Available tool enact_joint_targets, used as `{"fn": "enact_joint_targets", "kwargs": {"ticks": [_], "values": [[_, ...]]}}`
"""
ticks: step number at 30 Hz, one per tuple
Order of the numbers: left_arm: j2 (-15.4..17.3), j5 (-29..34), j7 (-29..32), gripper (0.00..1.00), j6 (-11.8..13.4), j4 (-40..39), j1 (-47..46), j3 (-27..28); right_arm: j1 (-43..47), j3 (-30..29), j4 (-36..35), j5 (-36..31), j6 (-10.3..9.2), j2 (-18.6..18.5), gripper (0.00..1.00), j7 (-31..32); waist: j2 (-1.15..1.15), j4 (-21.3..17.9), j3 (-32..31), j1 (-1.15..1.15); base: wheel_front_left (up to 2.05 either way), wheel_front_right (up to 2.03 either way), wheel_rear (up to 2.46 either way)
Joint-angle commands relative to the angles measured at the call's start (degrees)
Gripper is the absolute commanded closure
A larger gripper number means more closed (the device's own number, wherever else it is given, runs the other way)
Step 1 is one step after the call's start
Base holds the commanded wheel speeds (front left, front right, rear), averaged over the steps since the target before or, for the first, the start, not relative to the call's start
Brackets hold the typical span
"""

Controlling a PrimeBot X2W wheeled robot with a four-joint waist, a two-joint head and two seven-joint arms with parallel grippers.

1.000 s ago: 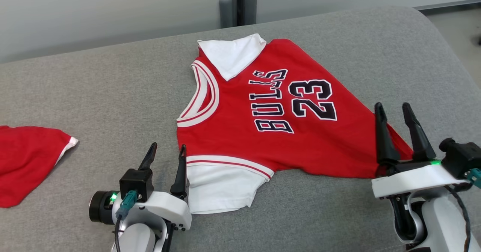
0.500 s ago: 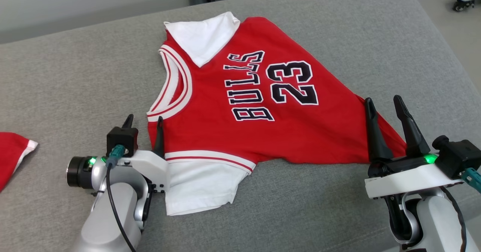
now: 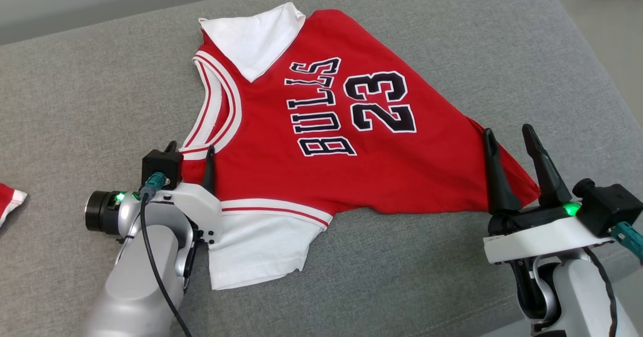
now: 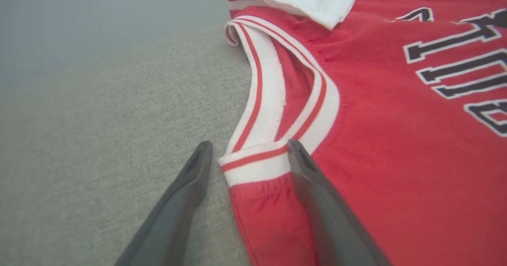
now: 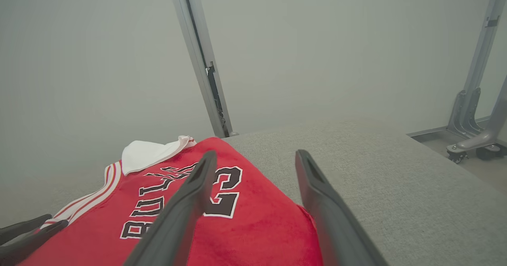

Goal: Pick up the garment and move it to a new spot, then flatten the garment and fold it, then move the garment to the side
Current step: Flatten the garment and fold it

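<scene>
Straddling striped trim of the jersey [image 3: 281, 176] near left with left tool [image 3: 191, 147], spread, gripping nothing; holding right tool [image 3: 507, 130] spread, empty, at its right corner.

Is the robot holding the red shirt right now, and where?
Not yet. The left hand is open, straddling the shoulder of the shirt without squeezing; the right hand is open too.

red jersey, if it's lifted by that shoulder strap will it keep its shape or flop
Probably floppy: the jersey lies thin and rumpled, its white sleeve folded over. Likely light; lifted by the strap inside the open left gripper, the rest should hang and drag on the cushion.
</scene>
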Motion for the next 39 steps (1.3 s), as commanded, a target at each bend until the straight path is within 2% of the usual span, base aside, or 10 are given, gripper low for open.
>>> {"fn": "enact_joint_targets", "kwargs": {"ticks": [1, 2, 3, 8, 25, 27, 33, 34, 35, 39], "values": [[0.2, 0.0, -0.2, 0.84, -0.8, 1.0, -0.7, -0.4, -0.6, 0.5, 0.1, -0.1, -0.02, 0.0, 0.0, -0.3, 0.0, 0.1, 0.0, 0.0, 0.0, 0.0, 0.0], [0.2, 0.0, -0.2, 0.84, -0.8, 1.0, -0.7, -0.4, -0.6, 0.5, 0.1, -0.1, -0.02, 0.0, 0.0, -0.3, 0.0, 0.1, 0.0, 0.0, 0.0, 0.0, 0.0], [0.2, 0.0, -0.4, 1.0, -1.0, 1.5, -0.9, -0.5, -0.6, 0.7, 0.1, 0.1, -0.02, -0.1, 0.0, -0.3, 0.0, 0.1, 0.0, 0.0, 0.0, 0.0, 0.0], [0.2, -0.7, -2.0, 1.0, -1.9, 2.3, -1.8, -0.7, -0.2, 1.0, 0.6, 0.0, -0.02, -0.1, 0.0, -0.3, 0.0, 1.2, -0.7, 0.0, 0.0, 0.0, 0.0], [3.6, -4.9, -3.9, 1.0, 1.9, -1.1, 4.1, 5.5, 1.3, 0.2, 2.1, -2.1, -0.02, -0.1, 0.0, -0.3, 0.0, 9.2, -5.4, 0.0, 0.0, 0.0, 0.0], [4.2, -5.2, -3.9, 1.0, 1.8, -1.1, 4.9, 5.8, 1.3, 0.1, 2.4, -2.3, -0.02, -0.1, 0.0, -0.3, 0.0, 10.1, -5.7, 0.0, 0.0, 0.0, 0.0], [3.4, -5.6, -3.9, 1.0, 2.7, -1.1, 6.5, 5.5, 1.4, -0.3, 3.4, -2.1, -0.02, -0.1, 0.0, -0.3, 0.0, 12.1, -6.6, 0.0, 0.0, 0.0, 0.0], [3.2, -5.3, -3.9, 0.46, 2.7, -1.4, 6.5, 5.2, 1.3, -0.4, 3.6, -2.0, -0.02, -0.1, 0.0, -0.3, 0.0, 12.3, -6.8, 0.0, 0.0, 0.0, 0.0], [3.0, -5.2, -3.9, 0.0, 2.6, -2.1, 6.5, 5.0, 1.3, -0.5, 3.7, -2.0, -0.02, -0.1, 0.0, -0.3, 0.0, 12.6, -6.9, 0.0, 0.0, 0.0, 0.0], [2.2, -5.2, -3.9, 0.0, 2.4, -5.3, 7.0, 4.9, 1.3, -0.7, 4.1, -1.7, -0.02, -0.1, 0.0, -0.3, 0.0, 13.6, -7.5, 0.0, 0.0, 0.0, 0.0]]}}
